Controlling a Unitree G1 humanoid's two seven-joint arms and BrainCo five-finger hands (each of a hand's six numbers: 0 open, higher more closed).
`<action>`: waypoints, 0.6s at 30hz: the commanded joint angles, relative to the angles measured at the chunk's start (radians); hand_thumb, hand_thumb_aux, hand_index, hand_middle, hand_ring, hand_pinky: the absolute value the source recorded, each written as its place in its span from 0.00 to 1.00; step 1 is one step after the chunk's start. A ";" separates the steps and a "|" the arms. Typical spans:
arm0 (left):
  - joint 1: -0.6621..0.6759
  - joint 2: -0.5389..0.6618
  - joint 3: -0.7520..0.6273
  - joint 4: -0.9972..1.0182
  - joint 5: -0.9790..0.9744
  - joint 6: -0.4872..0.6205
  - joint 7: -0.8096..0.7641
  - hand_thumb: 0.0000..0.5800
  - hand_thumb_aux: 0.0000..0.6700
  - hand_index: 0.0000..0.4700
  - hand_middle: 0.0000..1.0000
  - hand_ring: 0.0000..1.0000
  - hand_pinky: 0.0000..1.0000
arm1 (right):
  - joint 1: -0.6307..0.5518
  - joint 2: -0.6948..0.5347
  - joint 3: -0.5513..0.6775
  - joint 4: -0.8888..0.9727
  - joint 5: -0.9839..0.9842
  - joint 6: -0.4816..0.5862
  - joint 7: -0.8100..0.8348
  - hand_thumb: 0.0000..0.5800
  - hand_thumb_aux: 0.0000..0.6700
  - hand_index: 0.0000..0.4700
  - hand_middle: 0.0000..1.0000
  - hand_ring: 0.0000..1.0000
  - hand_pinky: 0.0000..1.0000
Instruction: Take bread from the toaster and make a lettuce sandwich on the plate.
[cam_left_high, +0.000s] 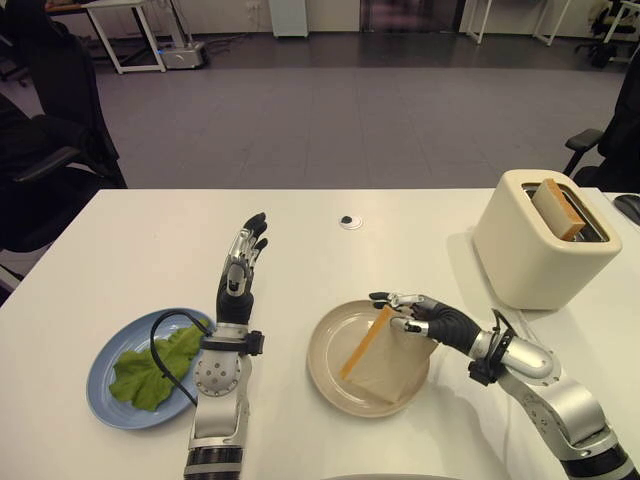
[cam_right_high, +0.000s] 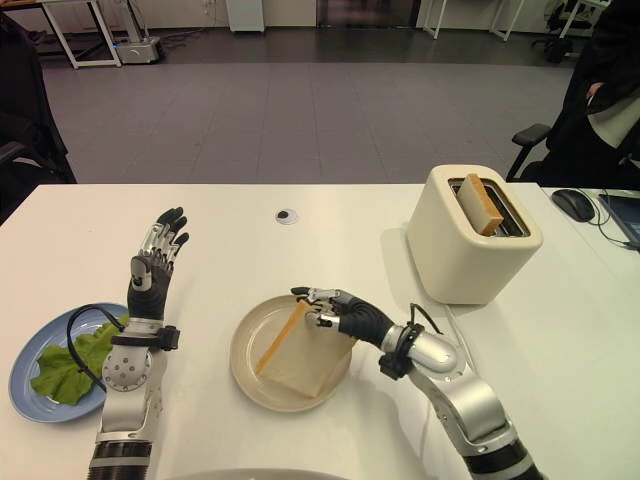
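Note:
A cream toaster (cam_left_high: 540, 245) stands at the right with one bread slice (cam_left_high: 558, 208) sticking out of its slot. On the beige plate (cam_left_high: 330, 338) at the centre, a second bread slice (cam_left_high: 385, 355) leans tilted, its lower edge on the plate. My right hand (cam_left_high: 428, 318) is nearly open at that slice's upper edge. My left hand (cam_left_high: 240, 270) is held upright with straight fingers between the two plates, holding nothing. A green lettuce leaf (cam_left_high: 155, 368) lies on the blue plate (cam_left_high: 105, 360) at the left.
A small round dark fitting (cam_left_high: 349, 221) sits in the white table top behind the plates. A dark computer mouse (cam_right_high: 575, 204) lies at the far right behind the toaster. Office chairs stand at the table's left and right edges.

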 joint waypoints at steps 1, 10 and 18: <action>0.008 0.001 -0.003 -0.008 -0.005 0.012 -0.002 0.00 0.00 0.00 0.00 0.00 0.00 | 0.001 0.026 0.037 0.032 -0.072 -0.008 0.002 1.00 1.00 1.00 0.00 0.00 0.00; 0.014 0.006 -0.001 -0.025 -0.002 0.012 -0.003 0.00 0.00 0.00 0.00 0.00 0.00 | -0.044 0.120 -0.044 0.067 -0.137 -0.074 -0.071 0.00 0.00 0.00 0.00 0.00 0.00; 0.070 0.105 0.016 -0.192 -0.028 0.073 -0.087 0.00 0.00 0.00 0.00 0.00 0.00 | -0.051 0.210 -0.188 -0.015 -0.069 -0.167 -0.116 0.00 0.00 0.00 0.00 0.00 0.00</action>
